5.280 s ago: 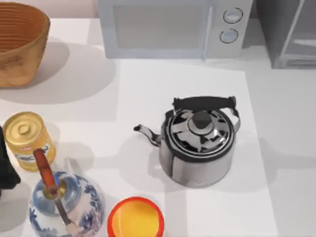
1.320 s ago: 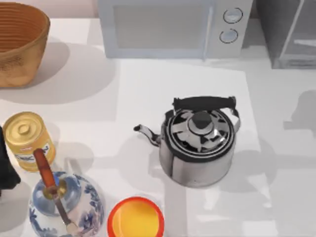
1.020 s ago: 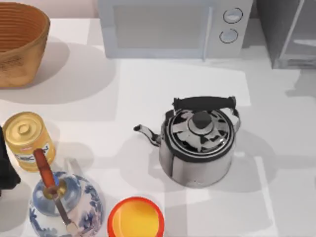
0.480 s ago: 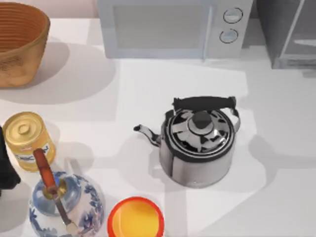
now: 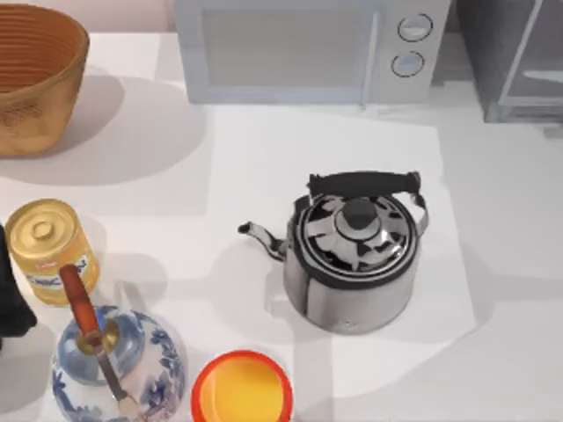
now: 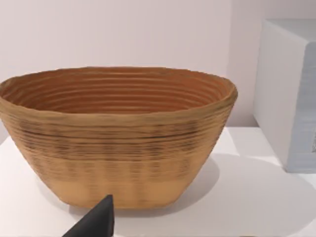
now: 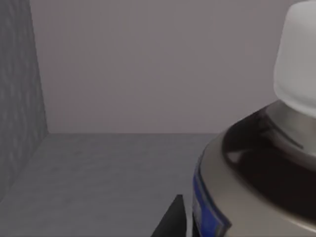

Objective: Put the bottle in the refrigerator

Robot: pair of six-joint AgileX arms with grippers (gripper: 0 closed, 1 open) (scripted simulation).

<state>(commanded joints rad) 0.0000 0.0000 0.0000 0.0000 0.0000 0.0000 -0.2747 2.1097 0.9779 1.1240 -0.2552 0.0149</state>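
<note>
The right tool [image 7: 174, 219] is seen closed on the white-capped, dark-shouldered bottle [image 7: 256, 168] w/ a blue label band; one dark finger is pressed against its side. The bottle is held tilted inside the grey metallic box-shaped refrigerator [image 5: 515, 61], above the grey inner floor, at the worktop's [image 5: 264, 149] far right corner. Step in hand is judged as placement, approx. near the end. Next, the bottle needs to be lowered upright onto the floor, then released and the arm drawn out straight w/o knocking it. The left tool [image 6: 96, 223] is parked by the brown woven basket [image 6: 118, 138]; its state cannot be told.
</note>
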